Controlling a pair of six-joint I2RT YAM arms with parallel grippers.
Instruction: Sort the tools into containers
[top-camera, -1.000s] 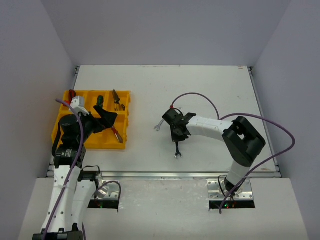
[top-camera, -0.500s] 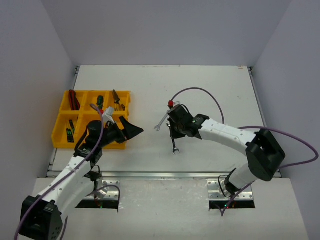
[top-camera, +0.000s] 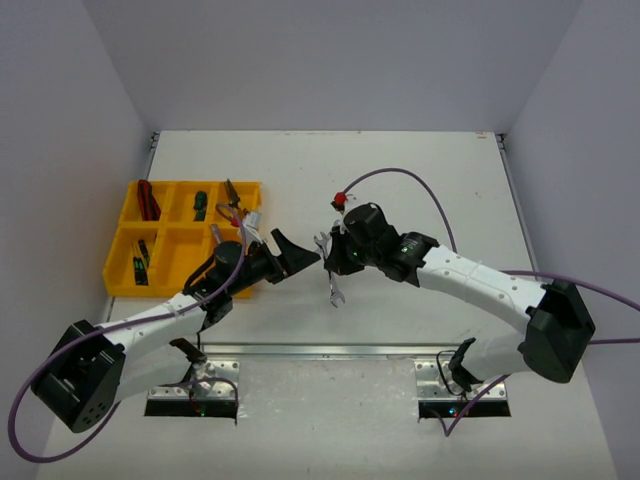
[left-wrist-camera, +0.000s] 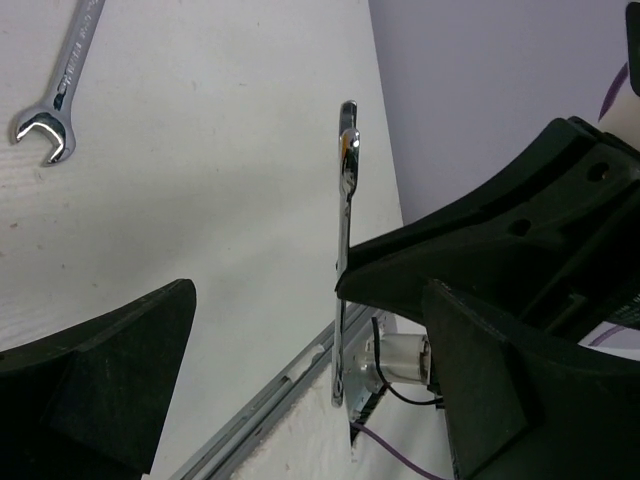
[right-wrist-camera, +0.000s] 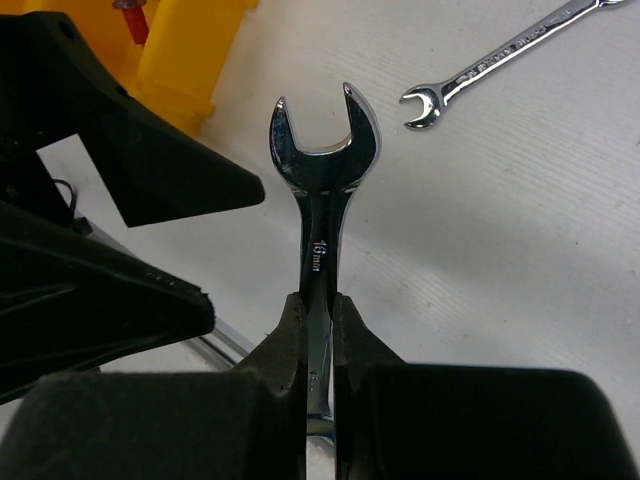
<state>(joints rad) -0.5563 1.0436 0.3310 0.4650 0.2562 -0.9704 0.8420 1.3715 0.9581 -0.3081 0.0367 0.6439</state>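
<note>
Two right fingers (right-wrist-camera: 275, 380) pinch wrench (right-wrist-camera: 322, 175) shaft, head beyond.

Lg wrench (right-wrist-camera: 318, 215) upright, prob. aloft

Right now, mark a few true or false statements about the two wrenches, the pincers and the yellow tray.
The right pincer grips a wrench. True.
The left pincer is shut on a screwdriver. False: it is open and holds nothing.
A second wrench lies on the table. True.
The gripped wrench sits inside the yellow tray. False: it is outside the tray, over the table.
</note>
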